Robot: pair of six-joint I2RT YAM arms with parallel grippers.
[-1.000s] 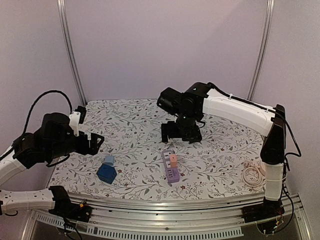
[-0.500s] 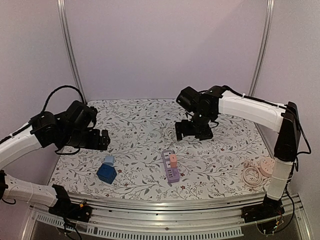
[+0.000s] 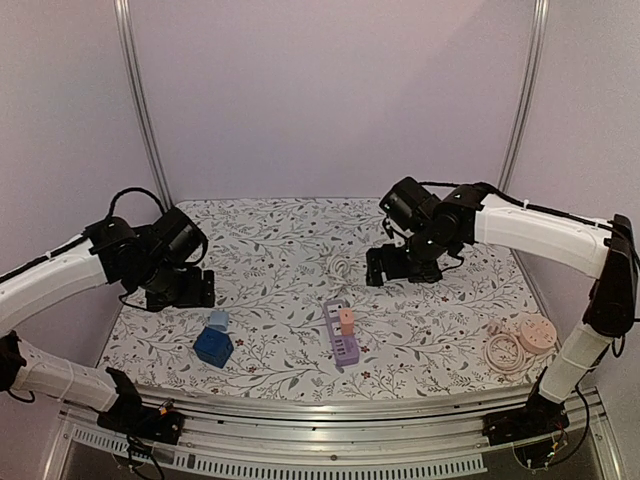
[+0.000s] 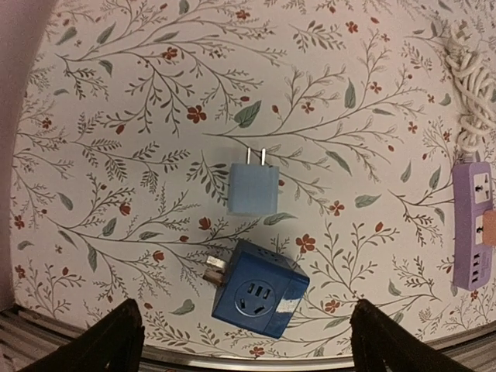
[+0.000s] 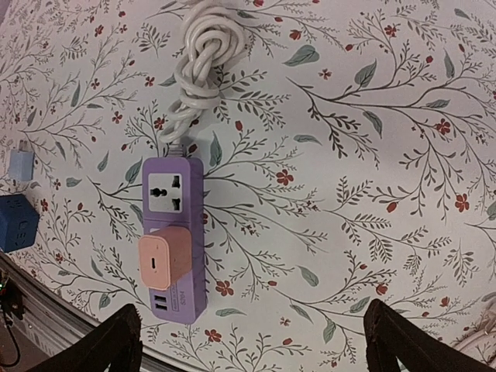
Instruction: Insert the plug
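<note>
Purple strip (image 5: 174,194) holds the pink plug (image 5: 163,262), its prongs hidden from us. The left wrist view shows us the pale-blue plug (image 4: 253,188) lying loose with prongs bare, too small to make out from above. Left gripper (image 4: 249,341) and right gripper (image 5: 256,341) gape empty, their fingers cropped.

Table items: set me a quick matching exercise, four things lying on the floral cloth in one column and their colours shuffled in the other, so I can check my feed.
Things
1. power strip
2. charger seated in the strip
3. loose two-prong plug
4. cube socket

Colours
a. dark blue
b. purple
c. light blue
d. peach pink

Pairs: 1-b, 2-d, 3-c, 4-a
</note>
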